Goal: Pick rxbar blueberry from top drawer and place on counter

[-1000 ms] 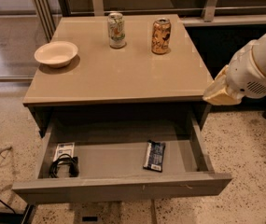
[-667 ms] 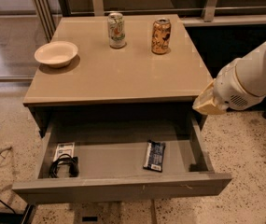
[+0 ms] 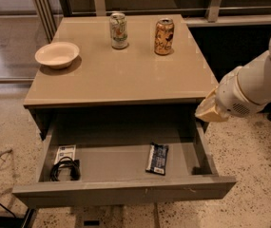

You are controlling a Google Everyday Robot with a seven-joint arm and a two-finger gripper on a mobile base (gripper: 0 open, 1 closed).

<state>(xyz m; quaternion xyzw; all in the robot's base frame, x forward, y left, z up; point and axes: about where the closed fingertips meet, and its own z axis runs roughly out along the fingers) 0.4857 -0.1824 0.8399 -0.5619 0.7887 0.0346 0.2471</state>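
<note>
1. One part is ready: the top drawer (image 3: 125, 190) stands pulled open below the counter (image 3: 125, 80).
2. The rxbar blueberry (image 3: 157, 158) lies flat on the drawer floor, right of the middle and near the front panel. It has not been picked up, so the grasp, lift and placing are all left to do.
3. The gripper (image 3: 211, 110) hangs outside the drawer, at the counter's front right corner and above the drawer's right wall. It does not have the bar. Whether it is open or closed cannot be told.
4. The bar lies below the gripper and to its left, well apart from it.
5. A bowl (image 3: 57, 54) and two cans (image 3: 119, 30) stand on the counter.
</note>
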